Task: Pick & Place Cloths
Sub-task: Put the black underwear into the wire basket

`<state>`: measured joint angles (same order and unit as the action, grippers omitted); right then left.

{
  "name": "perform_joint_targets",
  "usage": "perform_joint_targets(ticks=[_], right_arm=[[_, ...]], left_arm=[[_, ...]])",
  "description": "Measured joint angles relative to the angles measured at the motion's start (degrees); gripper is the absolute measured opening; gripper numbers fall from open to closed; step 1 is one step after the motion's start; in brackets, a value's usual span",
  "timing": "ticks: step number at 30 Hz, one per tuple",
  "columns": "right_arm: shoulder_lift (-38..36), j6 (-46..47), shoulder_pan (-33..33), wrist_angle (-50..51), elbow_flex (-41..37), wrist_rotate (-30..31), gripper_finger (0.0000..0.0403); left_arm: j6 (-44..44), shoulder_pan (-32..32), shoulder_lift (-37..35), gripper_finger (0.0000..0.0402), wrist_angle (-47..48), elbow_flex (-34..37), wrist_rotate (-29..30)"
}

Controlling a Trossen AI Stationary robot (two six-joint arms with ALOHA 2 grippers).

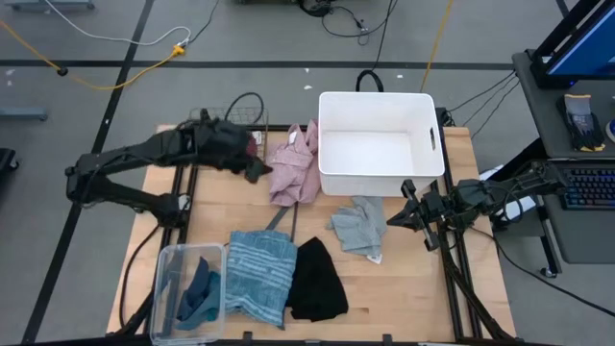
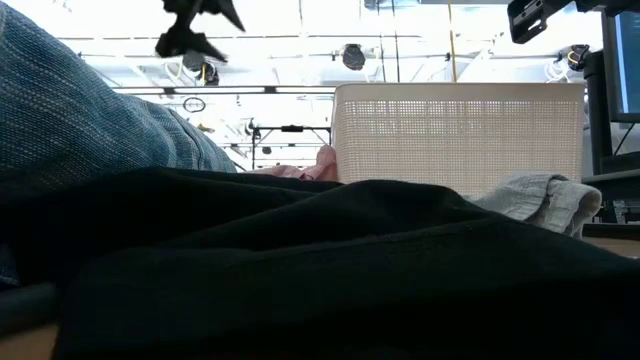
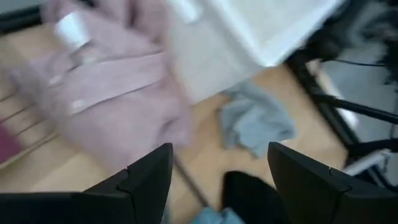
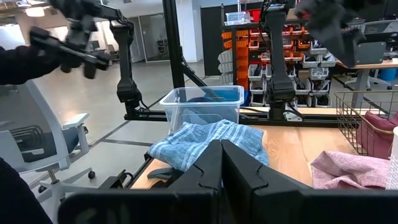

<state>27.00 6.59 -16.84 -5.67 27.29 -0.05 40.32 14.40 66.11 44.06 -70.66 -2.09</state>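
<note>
Hanging above the pink cloth (image 1: 293, 165), the left gripper (image 1: 256, 168) has its fingers spread wide and holds nothing. It should drop straight down and pinch a thick fold. Farther off at three o'clock, the right gripper (image 1: 396, 217) waits, clenched empty.

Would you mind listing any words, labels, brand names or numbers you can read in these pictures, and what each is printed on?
None can be read.
White bin: no print shows.
Clear tub: no label shows.
Grey cloth: a small white tag at its corner, too small to read.
Pink cloth: pale patches, too blurred to read.
Orange shelf bins: labels too small to read.
</note>
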Motion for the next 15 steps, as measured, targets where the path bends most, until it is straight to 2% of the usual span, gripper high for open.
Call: perform_joint_targets(ticks=[8, 15], right_arm=[[0.0, 0.0, 0.0, 0.0, 0.0, 0.0, 0.0000], [0.0, 0.0, 0.0, 0.0, 0.0, 0.0, 0.0000]], left_arm=[[0.5, -17.3, 2.6, 0.0266, -10.4, 0.0, 12.1], [-1.3, -28.3, 8.4, 0.0266, -19.8, 0.0, 18.9]])
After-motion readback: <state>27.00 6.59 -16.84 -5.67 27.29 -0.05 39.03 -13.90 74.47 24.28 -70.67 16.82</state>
